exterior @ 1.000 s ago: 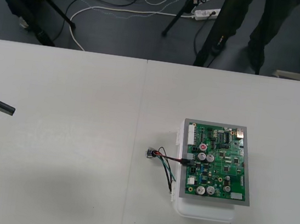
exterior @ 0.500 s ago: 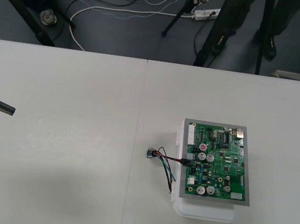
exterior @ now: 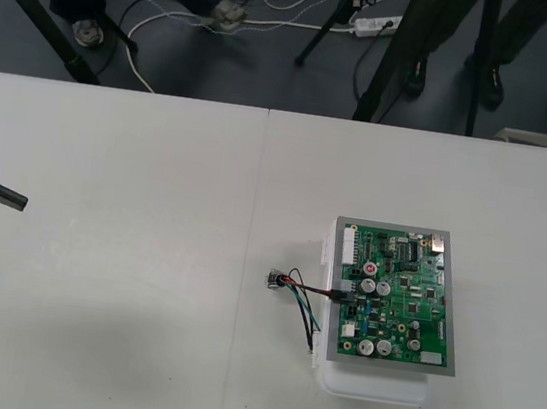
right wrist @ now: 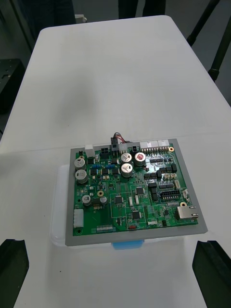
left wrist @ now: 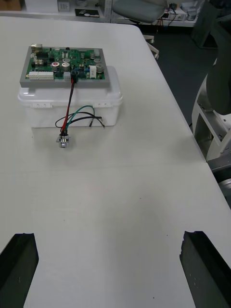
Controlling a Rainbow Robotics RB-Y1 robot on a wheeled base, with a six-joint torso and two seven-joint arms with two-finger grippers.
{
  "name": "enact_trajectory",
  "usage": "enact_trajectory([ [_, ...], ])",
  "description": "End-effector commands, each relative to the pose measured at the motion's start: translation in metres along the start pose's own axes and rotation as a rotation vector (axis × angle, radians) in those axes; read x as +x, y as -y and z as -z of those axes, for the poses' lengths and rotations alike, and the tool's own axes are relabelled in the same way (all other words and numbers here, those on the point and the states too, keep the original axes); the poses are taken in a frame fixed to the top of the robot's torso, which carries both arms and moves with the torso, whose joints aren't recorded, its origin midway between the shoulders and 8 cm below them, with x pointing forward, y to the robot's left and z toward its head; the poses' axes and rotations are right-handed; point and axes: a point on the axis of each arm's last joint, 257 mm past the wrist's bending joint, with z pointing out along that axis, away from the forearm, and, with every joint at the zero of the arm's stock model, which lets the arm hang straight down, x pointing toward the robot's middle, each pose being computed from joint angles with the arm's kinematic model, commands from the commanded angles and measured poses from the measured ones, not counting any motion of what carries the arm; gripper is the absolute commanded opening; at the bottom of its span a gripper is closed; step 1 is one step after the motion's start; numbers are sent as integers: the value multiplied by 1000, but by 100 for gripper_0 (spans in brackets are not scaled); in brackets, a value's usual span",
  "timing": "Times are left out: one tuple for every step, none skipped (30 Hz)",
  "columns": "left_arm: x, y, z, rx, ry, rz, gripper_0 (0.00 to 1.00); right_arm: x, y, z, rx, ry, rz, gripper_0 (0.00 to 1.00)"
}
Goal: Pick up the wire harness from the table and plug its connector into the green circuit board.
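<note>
So, L fingers & R fingers are spread wide, empty, parked at opposite counter sides. Harness: plug looks seated in the board edge, socket lying on the counter beside it. Plugging step prob. done; next just needs a seating check.

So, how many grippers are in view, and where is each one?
2. The left gripper stands open at the table's left edge; the right gripper stands open at its right edge, facing the green circuit board. Neither touches the harness.
</note>
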Motion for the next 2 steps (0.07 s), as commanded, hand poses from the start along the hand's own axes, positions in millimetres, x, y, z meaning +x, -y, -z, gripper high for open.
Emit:
enact_trajectory([
  [-8,13,2,39,12,47,87,-1,-11,0,-47,-27,-13,100],
  [-8,13,2,39,12,47,87,-1,-11,0,-47,-27,-13,100],
])
